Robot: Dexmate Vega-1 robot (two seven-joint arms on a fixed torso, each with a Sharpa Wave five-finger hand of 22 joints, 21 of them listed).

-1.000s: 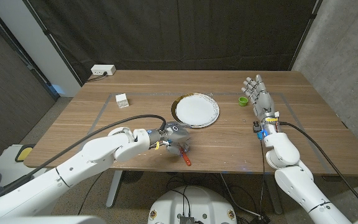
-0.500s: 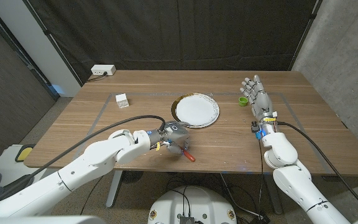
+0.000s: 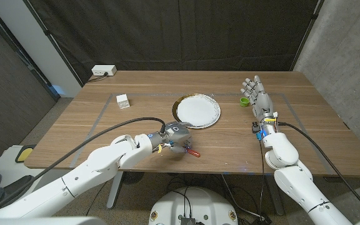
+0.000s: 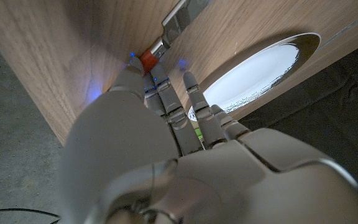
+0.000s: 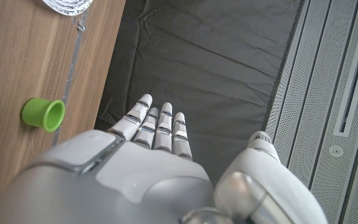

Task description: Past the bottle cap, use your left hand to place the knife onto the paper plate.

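Currently the left hand (image 3: 175, 143) is pinching the knife (image 3: 193, 152) by its red handle near the table's (image 3: 230, 137) near edge, short of the paper plate (image 3: 197, 110), while the right hand (image 3: 258, 95), fingers straight and holding nothing, is waiting beside the green bottle cap (image 3: 244, 101).

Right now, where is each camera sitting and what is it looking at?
Head view: up on the robot's head, looking down at the table, both arms, plate.
Left wrist view: behind the left hand, facing the knife.
Right wrist view: behind the right hand, facing the green cap.
Shared: head and left wrist both show plate and knife.
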